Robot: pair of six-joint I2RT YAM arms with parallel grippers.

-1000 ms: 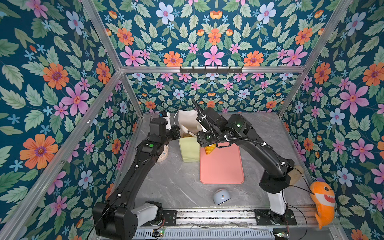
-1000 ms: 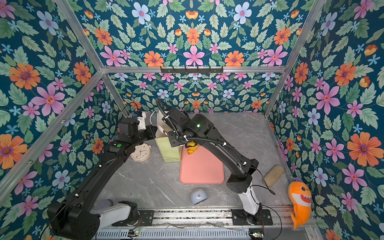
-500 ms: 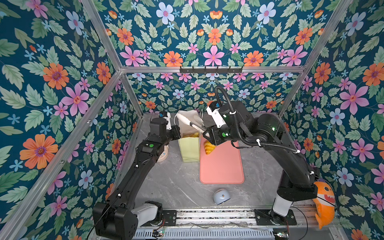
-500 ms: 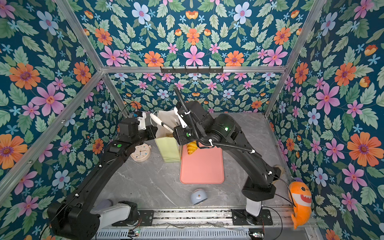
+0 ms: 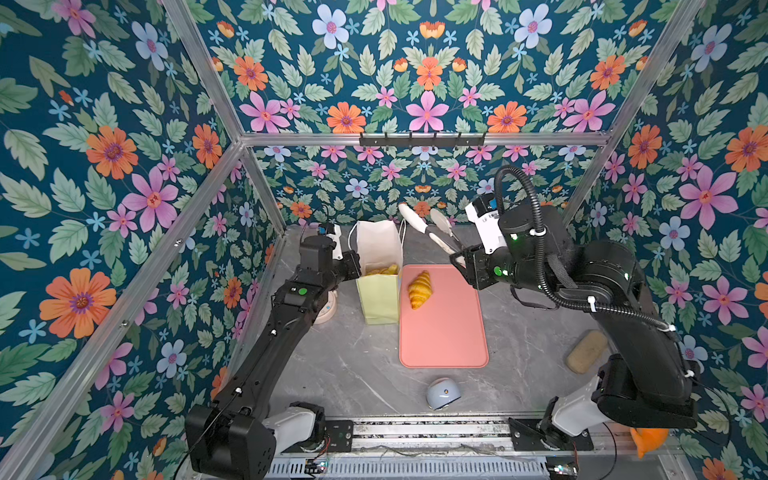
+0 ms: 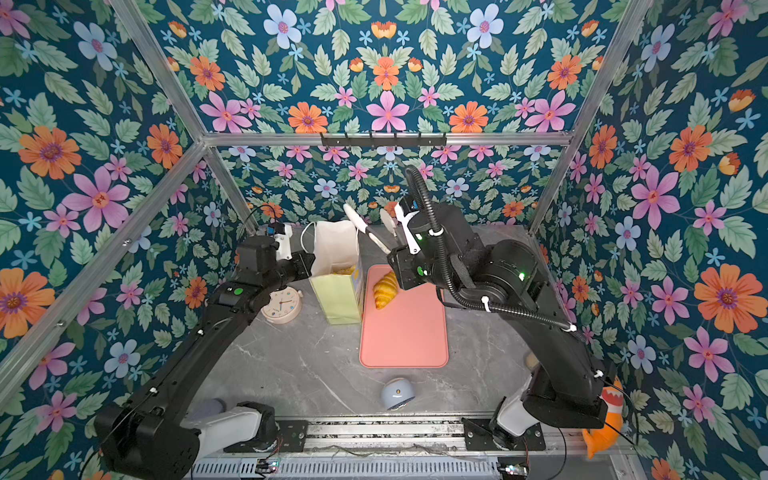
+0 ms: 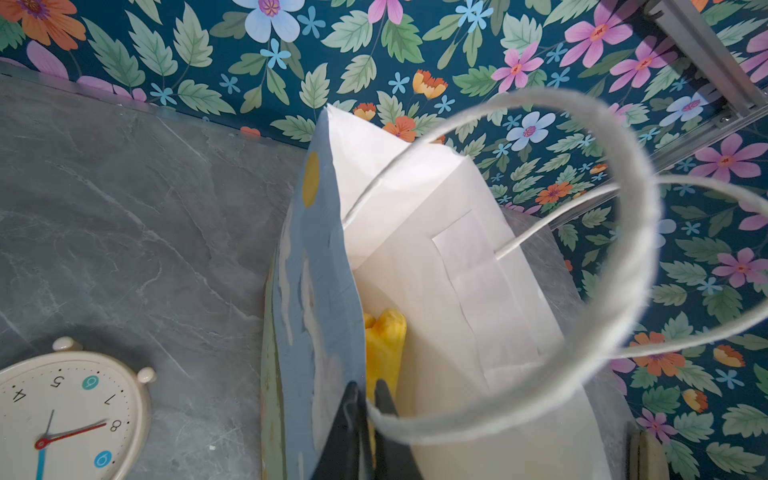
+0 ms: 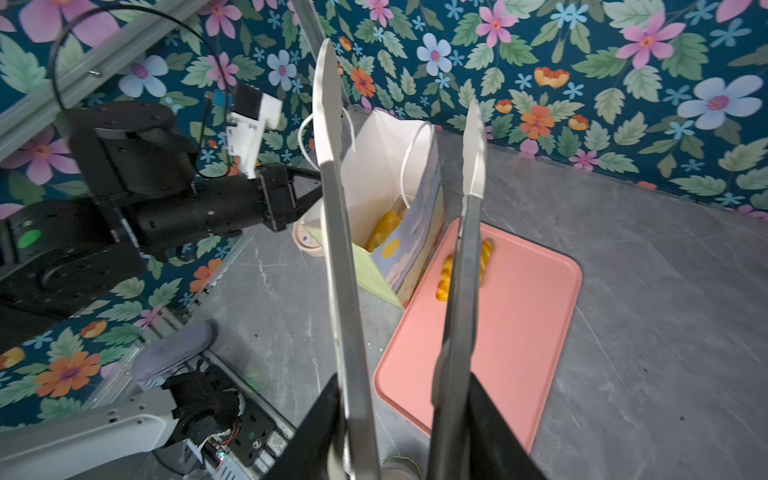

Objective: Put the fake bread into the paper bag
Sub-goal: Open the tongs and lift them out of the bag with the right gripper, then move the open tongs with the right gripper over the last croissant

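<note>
Fake bread: one glossy golden-brown ridged croissant (image 5: 419,284) lies alone on the flat pink rubbery mat (image 5: 444,332), at the end nearest the bag. More golden pastries (image 7: 384,345) sit inside the tall white paper bag with pale yellow-green sides (image 5: 380,301). They overlap, so no count is possible.

The paper bag stands upright on the grey marbled tabletop (image 5: 353,365), mouth up, hard against the mat's long edge; actual contact uncertain. The left gripper (image 7: 365,411) is pinched together on the top edge of the bag's blue-and-yellow printed wall. Judged purpose: keep the mouth spread and stop the light bag tipping. White cord handles (image 7: 643,232) loop loose over the opening.

The right gripper (image 8: 403,386) is closed around the handle end of long metal tongs with white tips (image 5: 424,226). The squeeze looks partial, since the blades stand apart with nothing between them. The tongs are raised, tips angled up toward the back wall, clear of bag and croissant. They likely give reach into a deep, narrow bag.

Judgement: this is the only piece visible outside the bag. The next move needs the blades lowered astride the croissant. Risks are the glossy shell slipping and a cord handle snagging a blade.

Off-task: a cream round alarm clock (image 6: 282,305) sits beside the bag, and a dull tan oblong block (image 5: 587,351) lies well apart.
</note>
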